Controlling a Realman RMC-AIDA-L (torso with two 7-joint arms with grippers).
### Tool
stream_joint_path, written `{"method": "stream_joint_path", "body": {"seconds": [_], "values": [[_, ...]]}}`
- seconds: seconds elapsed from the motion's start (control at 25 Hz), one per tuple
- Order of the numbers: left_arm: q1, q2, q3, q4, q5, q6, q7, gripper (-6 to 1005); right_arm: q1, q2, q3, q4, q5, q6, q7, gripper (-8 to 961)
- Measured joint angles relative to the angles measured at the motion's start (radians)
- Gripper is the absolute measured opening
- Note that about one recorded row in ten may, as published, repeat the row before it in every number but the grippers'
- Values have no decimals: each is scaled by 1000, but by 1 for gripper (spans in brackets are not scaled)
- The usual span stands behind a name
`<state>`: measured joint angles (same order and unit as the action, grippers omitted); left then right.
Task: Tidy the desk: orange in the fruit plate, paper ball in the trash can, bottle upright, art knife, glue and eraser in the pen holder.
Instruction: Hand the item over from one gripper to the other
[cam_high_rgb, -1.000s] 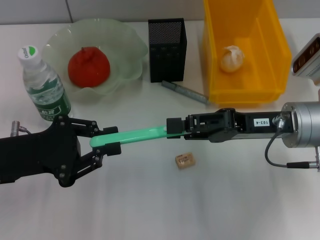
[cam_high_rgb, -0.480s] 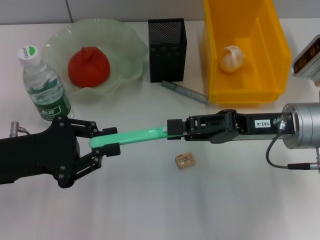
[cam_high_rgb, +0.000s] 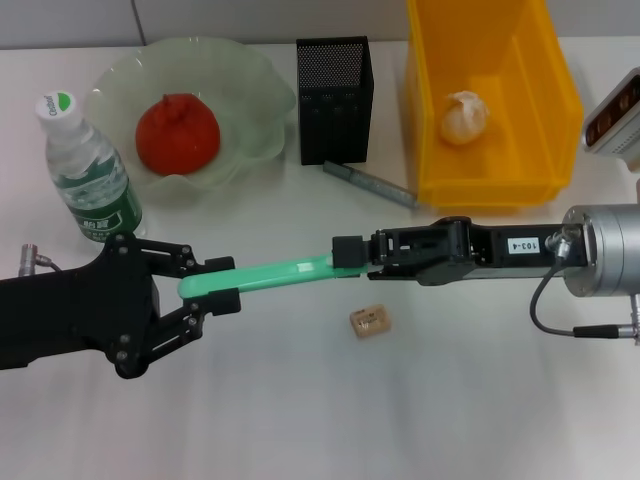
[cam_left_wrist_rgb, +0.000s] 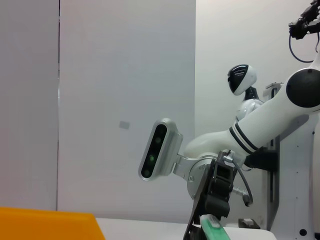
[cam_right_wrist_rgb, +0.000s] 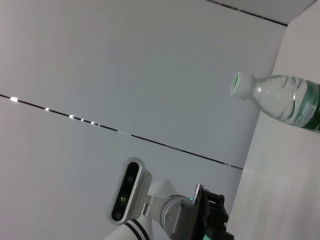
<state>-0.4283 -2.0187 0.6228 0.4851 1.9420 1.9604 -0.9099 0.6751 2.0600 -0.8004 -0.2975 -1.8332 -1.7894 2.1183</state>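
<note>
While nothing on the desk has shifted over the last second, I keep both pincers at the same green art knife (cam_high_rgb: 270, 273), my left gripper (cam_high_rgb: 215, 283) clamped on one end and my right gripper (cam_high_rgb: 352, 252) still part open around the other, so I judge this a handover paused mid-air: the left side has not let go yet, and until it does the knife cannot travel to the pen holder (cam_high_rgb: 335, 98). My left arm reaches in low from my left, its fingers narrowed around the green handle; my right arm lies stretched nearly level across the desk from my right, its jaws part open around the knife's far end. Around this pairing the rest looks largely settled: the orange (cam_high_rgb: 177, 132) sits in the fruit plate (cam_high_rgb: 250, 85), the paper ball (cam_high_rgb: 465, 116) lies inside the trash can (cam_high_rgb: 555, 100), and the bottle (cam_high_rgb: 88, 172) stands upright beside the plate. The eraser (cam_high_rgb: 370, 321) lies on the bare desk just below my right gripper, and a grey stick, which I take for the glue (cam_high_rgb: 368, 183), lies between the pen holder and the bin. Those two, plus the knife, remain undone.
</note>
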Motion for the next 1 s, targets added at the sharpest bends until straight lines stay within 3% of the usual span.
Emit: {"method": "stream_joint_path", "body": {"seconds": [1.0], "values": [[2, 0, 0, -1, 0, -2, 16, 230, 1, 2, -3, 0, 2, 7, 12, 291]]}}
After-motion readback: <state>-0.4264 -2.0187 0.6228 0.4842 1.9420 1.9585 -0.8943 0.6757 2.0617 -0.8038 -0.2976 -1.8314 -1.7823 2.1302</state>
